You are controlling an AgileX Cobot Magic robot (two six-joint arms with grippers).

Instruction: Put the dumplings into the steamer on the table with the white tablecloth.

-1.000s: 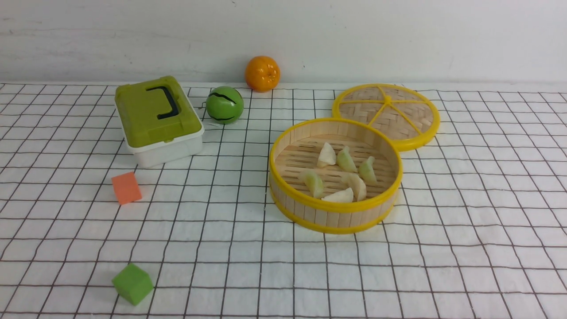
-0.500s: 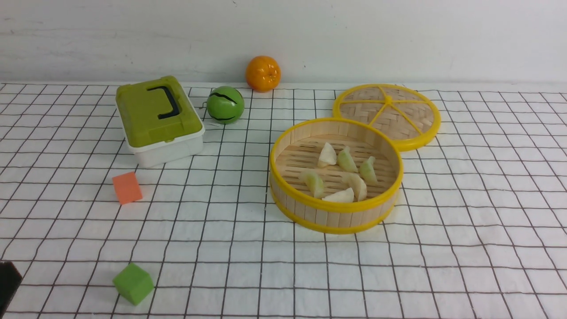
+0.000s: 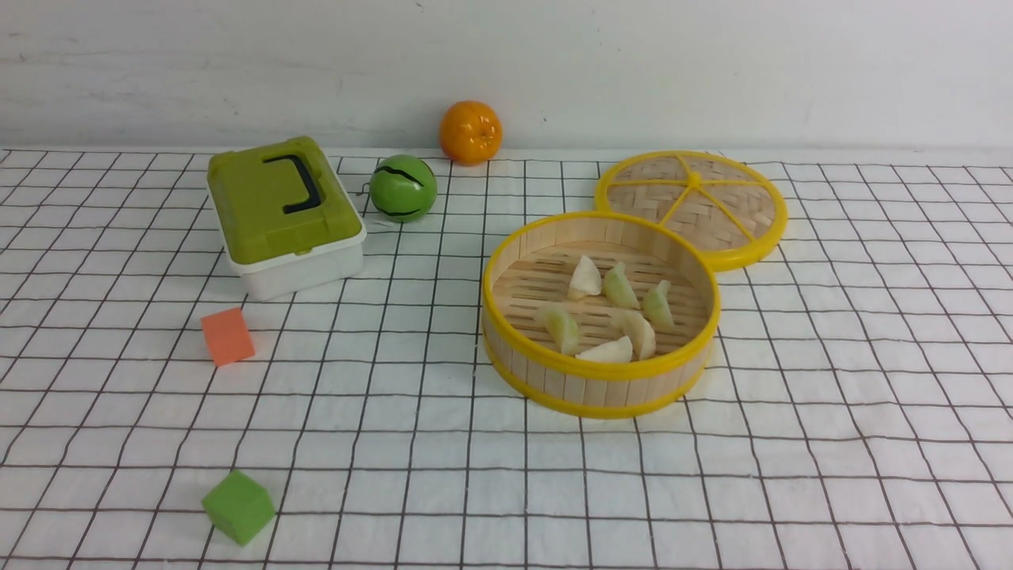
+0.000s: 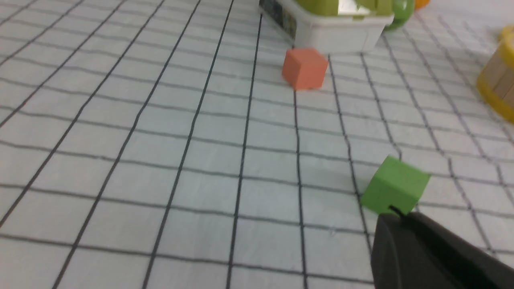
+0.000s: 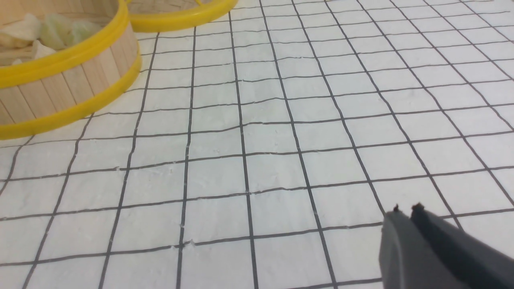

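The steamer (image 3: 601,380), a round bamboo basket with yellow rims, stands right of centre on the white grid tablecloth (image 3: 443,443). Several cream and pale green dumplings (image 3: 617,305) lie on its slatted floor. Part of it shows in the right wrist view (image 5: 60,80) with dumplings (image 5: 52,30) inside, and its edge shows in the left wrist view (image 4: 498,76). Neither arm shows in the front view. My left gripper (image 4: 395,214) is shut and empty just short of the green cube. My right gripper (image 5: 406,209) is shut and empty over bare cloth.
The woven lid (image 3: 690,202) lies behind the steamer. A green-lidded white box (image 3: 283,218), a green ball (image 3: 402,188) and an orange (image 3: 470,132) stand at the back. An orange cube (image 3: 227,336) and a green cube (image 3: 237,507) lie at the left.
A dark part of the left arm showed at the front view's lower left edge half a second ago and has left the view. Nothing on the table moved.
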